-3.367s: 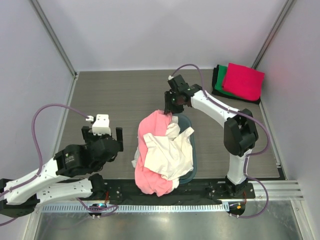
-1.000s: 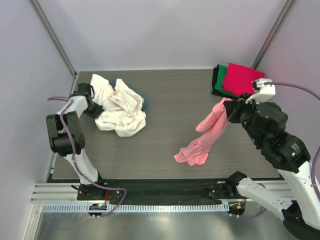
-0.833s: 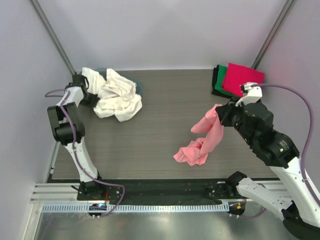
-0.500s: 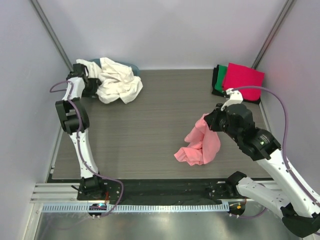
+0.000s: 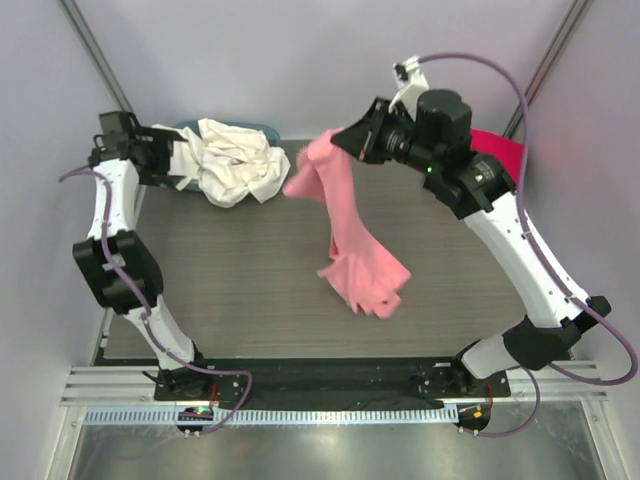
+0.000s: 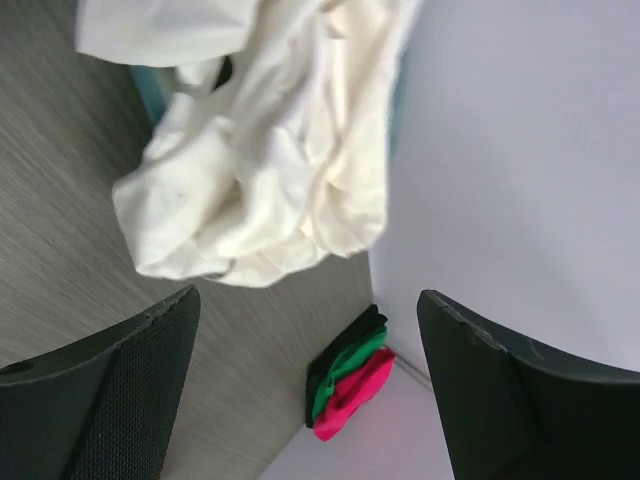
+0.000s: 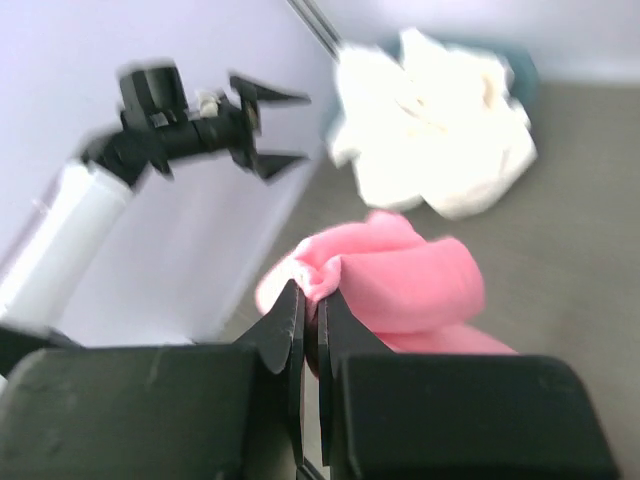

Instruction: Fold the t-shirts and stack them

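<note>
Left gripper (image 7: 297,127): fingers stood wide, empty, beside your cream shirts (image 5: 235,160), far left. Salmon pink shirt (image 5: 345,220): hung at centre, pinched in your right gripper (image 7: 311,300). Risk: you held one bunch only; it could slip or land twisted.

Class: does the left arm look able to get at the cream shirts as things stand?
Probably yes. The left gripper is open and points at the cream shirts just ahead, with nothing between; the pink shirt hangs from the right gripper, well aside.
</note>
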Motion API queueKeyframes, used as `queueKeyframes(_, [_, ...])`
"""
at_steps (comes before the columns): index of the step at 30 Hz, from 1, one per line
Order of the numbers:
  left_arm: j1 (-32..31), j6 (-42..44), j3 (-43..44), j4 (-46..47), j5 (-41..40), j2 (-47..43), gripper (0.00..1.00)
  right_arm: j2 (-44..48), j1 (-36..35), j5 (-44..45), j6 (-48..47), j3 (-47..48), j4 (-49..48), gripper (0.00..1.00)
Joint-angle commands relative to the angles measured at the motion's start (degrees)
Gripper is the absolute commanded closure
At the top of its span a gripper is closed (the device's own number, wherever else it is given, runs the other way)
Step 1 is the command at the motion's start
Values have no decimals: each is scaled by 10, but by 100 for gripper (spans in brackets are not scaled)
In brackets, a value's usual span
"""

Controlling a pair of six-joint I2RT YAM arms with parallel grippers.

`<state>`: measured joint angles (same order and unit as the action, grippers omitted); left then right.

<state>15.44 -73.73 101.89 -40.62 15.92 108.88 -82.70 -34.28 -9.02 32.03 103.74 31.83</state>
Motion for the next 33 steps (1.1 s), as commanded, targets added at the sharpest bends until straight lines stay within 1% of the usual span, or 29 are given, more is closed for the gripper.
queueKeyframes(1, [9, 79, 31, -54, -2, -98, 11, 11, -3, -31, 35, 163, -2, 99])
queueKeyframes(3, [9, 108, 27, -86, -10, -125, 11, 43, -1, 44, 33, 163, 26, 99])
queueKeyframes(4, [9, 116, 11, -89, -13, -152, 11, 69, -2, 75, 35, 116, 31, 99])
queueKeyframes(5, [9, 133, -4, -92, -15, -168, 11, 122, 0, 172, 41, 80, 37, 99])
queueKeyframes(6, [9, 140, -19, -93, -17, -183, 11, 155, 2, 213, 48, 43, 45, 99])
queueKeyframes(7, [8, 148, -55, -90, -17, -215, 11, 182, 4, 257, 63, -36, 70, 99])
queueKeyframes(8, [8, 155, -74, -89, -17, -230, 11, 208, 6, 292, 74, -78, 85, 99])
queueKeyframes(9, [8, 173, -91, -87, -19, -245, 12, 260, 7, 344, 86, -123, 115, 89])
queueKeyframes(10, [8, 182, -112, -87, -19, -261, 12, 281, 9, 363, 95, -212, 132, 60])
queueKeyframes(11, [6, 191, -146, -85, -20, -287, 12, 299, 10, 385, 131, -252, 158, 31])
queueKeyframes(12, [4, 216, -166, -85, -26, -302, 12, 322, 13, 432, 155, -317, 216, 3])
queueKeyframes(13, [-1, 227, -183, -86, -31, -314, 12, 334, 16, 442, 168, -345, 236, 0])
queueKeyframes(14, [-9, 241, -217, -89, -34, -338, 12, 345, 18, 447, 187, -371, 247, 0])
queueKeyframes(16, [-26, 274, -249, -95, -51, -358, 12, 374, 20, 437, 197, -421, 249, 0])
queueKeyframes(17, [-50, 282, -285, -96, -58, -380, 13, 380, 20, 431, 201, -429, 243, 0])
queueKeyframes(18, [-63, 288, -302, -97, -68, -389, 14, 381, 19, 423, 197, -434, 236, 0])
queueKeyframes(20, [-94, 297, -340, -94, -96, -407, 14, 369, 19, 386, 184, -438, 210, 0])
queueKeyframes(21, [-126, 298, -375, -83, -105, -413, 15, 364, 19, 363, 166, -441, 194, 0])
queueKeyframes(22, [-144, 298, -392, -76, -114, -423, 15, 358, 20, 347, 161, -450, 167, 0])
queueKeyframes(23, [-149, 294, -409, -63, -118, -426, 16, 343, 19, 309, 159, -457, 154, 1])
queueKeyframes(24, [-174, 291, -428, -34, -114, -425, 17, 337, 19, 292, 154, -466, 123, 3])
queueKeyframes(25, [-193, 288, -456, -17, -110, -418, 18, 331, 19, 277, 149, -484, 111, 4])
queueKeyframes(26, [-200, 286, -469, 0, -96, -409, 21, 323, 19, 264, 151, -494, 100, 6])
queueKeyframes(28, [-221, 286, -482, 37, -92, -388, 23, 317, 19, 240, 151, -521, 76, 8])
queueKeyframes(33, [-242, 300, -462, 111, -111, -273, 29, 315, 19, 224, 139, -562, 55, 9])
